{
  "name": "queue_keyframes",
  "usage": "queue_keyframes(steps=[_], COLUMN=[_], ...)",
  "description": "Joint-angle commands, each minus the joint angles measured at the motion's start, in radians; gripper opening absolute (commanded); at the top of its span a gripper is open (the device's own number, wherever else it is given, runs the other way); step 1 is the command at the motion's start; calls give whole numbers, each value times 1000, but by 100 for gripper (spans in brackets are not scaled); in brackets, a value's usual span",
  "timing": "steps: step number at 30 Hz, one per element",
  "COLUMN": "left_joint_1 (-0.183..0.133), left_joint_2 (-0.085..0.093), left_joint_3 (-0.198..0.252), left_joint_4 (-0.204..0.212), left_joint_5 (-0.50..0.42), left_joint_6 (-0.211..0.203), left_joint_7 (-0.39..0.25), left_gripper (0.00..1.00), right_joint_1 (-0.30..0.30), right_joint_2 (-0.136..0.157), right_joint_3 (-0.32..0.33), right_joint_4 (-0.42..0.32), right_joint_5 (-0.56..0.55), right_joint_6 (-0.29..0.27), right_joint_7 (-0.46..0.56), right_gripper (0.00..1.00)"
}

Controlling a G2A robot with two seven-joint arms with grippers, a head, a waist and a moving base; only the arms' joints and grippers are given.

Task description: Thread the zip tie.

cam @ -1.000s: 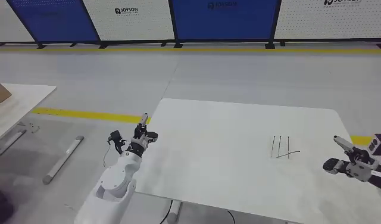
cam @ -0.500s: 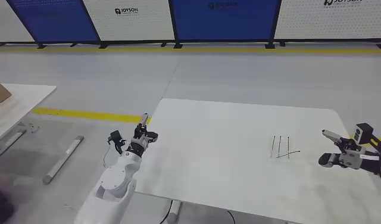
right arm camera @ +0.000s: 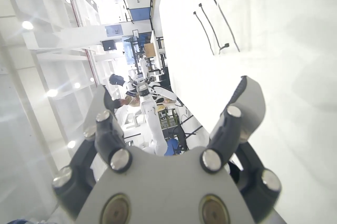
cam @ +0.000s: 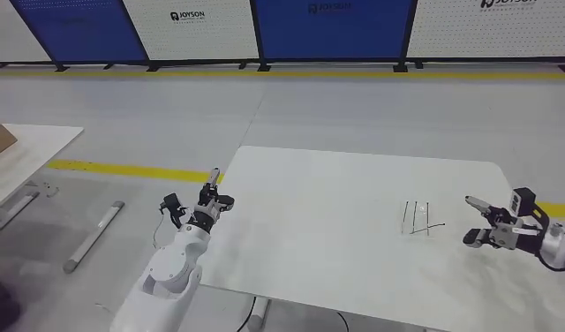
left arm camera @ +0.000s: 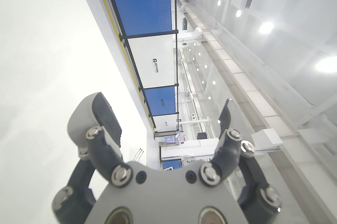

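Four dark zip ties [cam: 415, 215] are lying on the right part of the white counter [cam: 327, 235]. Three are sitting side by side, nearly parallel, and a fourth tie [cam: 430, 228] is lying across their ends nearer the robot. The right gripper [cam: 473, 220] is hovering just beside them, toward the counter's right edge, its jaws standing wide open and holding nothing. The left gripper [cam: 214, 177] is hanging at the counter's left edge, well apart from the ties, its jaws likewise spread wide and empty. The right wrist view is showing what the top view is not: a small square head on each of the three parallel ties, and another on the fourth tie [right arm camera: 227, 45]. The left wrist view is catching the zip ties [left arm camera: 138, 153] as faint thin lines far across the counter.
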Motion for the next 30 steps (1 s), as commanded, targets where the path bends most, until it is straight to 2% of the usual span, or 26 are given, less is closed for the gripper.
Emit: queue_keyframes(steps=[1,14,16,18,21,23,24,25,30], left_joint_1=[0,0,0,0,0,0,0,0,0], left_joint_2=[0,0,0,0,0,0,0,0,0], left_joint_3=[0,0,0,0,0,0,0,0,0], left_joint_4=[0,0,0,0,0,0,0,0,0], left_joint_5=[0,0,0,0,0,0,0,0,0], left_joint_6=[0,0,0,0,0,0,0,0,0], left_joint_7=[0,0,0,0,0,0,0,0,0], left_gripper=[100,100,100,100,100,100,100,100,100], right_joint_1=[57,57,49,55,96,142,157,168,171], right_joint_2=[-2,-2,-8,-14,-22,-26,-30,-34,-35], right_joint_3=[-44,-44,-62,-80,-122,-143,-157,-172,-175], right_joint_4=[77,77,54,75,130,194,208,227,233], right_joint_5=[-48,-48,-65,-61,-56,-92,-105,-100,-97], right_joint_6=[-47,-47,-134,-192,-280,-269,-283,-319,-327], right_joint_7=[41,41,-49,-101,-41,-85,-106,-94,-87], right_gripper=[100,100,100,100,100,100,100,100,100])
